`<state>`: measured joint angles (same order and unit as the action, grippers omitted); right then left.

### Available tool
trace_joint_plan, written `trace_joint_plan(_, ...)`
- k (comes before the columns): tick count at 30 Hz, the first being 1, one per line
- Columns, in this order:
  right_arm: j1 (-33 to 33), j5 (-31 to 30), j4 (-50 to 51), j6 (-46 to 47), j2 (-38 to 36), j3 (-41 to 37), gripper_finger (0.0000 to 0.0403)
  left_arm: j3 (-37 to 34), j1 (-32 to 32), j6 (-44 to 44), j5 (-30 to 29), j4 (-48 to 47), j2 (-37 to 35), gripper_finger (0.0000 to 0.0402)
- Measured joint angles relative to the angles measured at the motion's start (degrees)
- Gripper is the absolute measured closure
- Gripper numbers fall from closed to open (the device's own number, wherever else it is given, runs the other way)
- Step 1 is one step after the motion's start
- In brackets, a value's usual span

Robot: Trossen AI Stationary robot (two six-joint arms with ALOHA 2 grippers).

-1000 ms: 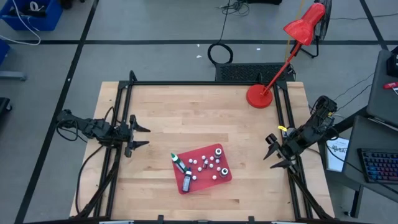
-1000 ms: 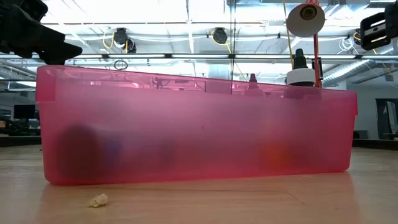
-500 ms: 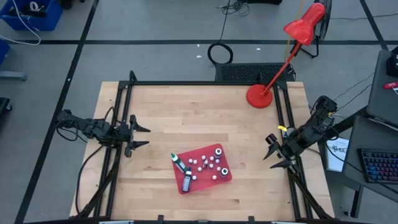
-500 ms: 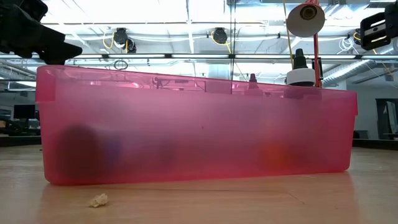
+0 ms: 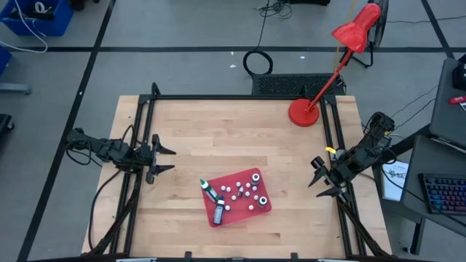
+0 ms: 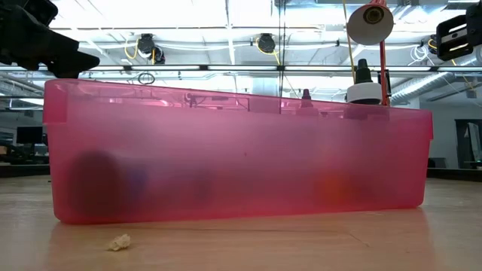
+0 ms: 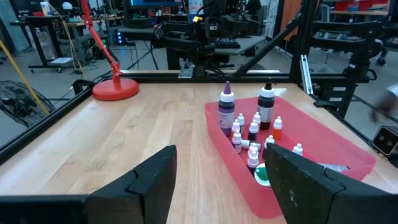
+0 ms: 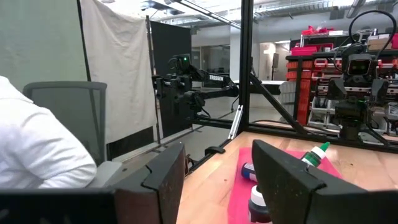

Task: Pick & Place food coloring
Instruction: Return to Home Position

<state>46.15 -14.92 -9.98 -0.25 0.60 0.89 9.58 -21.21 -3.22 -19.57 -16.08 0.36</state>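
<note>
The food coloring, several tiny white-capped dropper bottles, stands upright inside a shallow red tray on the near middle of the wooden table. In the left wrist view the little bottles cluster beside two taller bottles, one purple-capped and one black-capped. A green-tipped bottle lies at the tray's left end. My left gripper hovers open at the table's left edge, pointing toward the tray. My right gripper hovers open at the right edge. Neither has anything between its fingers.
A red desk lamp's base sits at the far right corner. Black frame rails run along the table's sides. A small crumb lies in front of the tray's near wall. A person's white sleeve shows beyond the table.
</note>
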Motion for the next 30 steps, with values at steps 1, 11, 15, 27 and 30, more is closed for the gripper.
trace_joint_plan(1, 0.0, 0.0, 0.0, 0.0, 0.0, -0.02, 0.0227, 0.0, 0.0, 0.0, 0.02, 0.0, 0.0, 0.0158)
trace_joint_plan(11, 0.0, 0.0, 0.0, 0.01, 0.0, -0.02, 0.023, 0.0, 0.02, -0.02, 0.02, 0.0, 0.0, 0.0158)
trace_joint_plan(15, 0.0, 0.0, 0.0, 0.0, 0.0, -0.02, 0.0229, 0.02, 0.02, -0.02, 0.02, 0.0, 0.0, 0.0158)
trace_joint_plan(27, 0.02, 0.0, 0.0, 0.0, 0.0, -0.02, 0.0229, 0.02, 0.02, -0.02, 0.02, 0.0, 0.0, 0.0158)
trace_joint_plan(30, 0.02, 0.0, -0.01, 0.0, 0.0, -0.02, 0.0228, 0.02, 0.02, -0.02, 0.02, 0.0, 0.0, 0.0158)
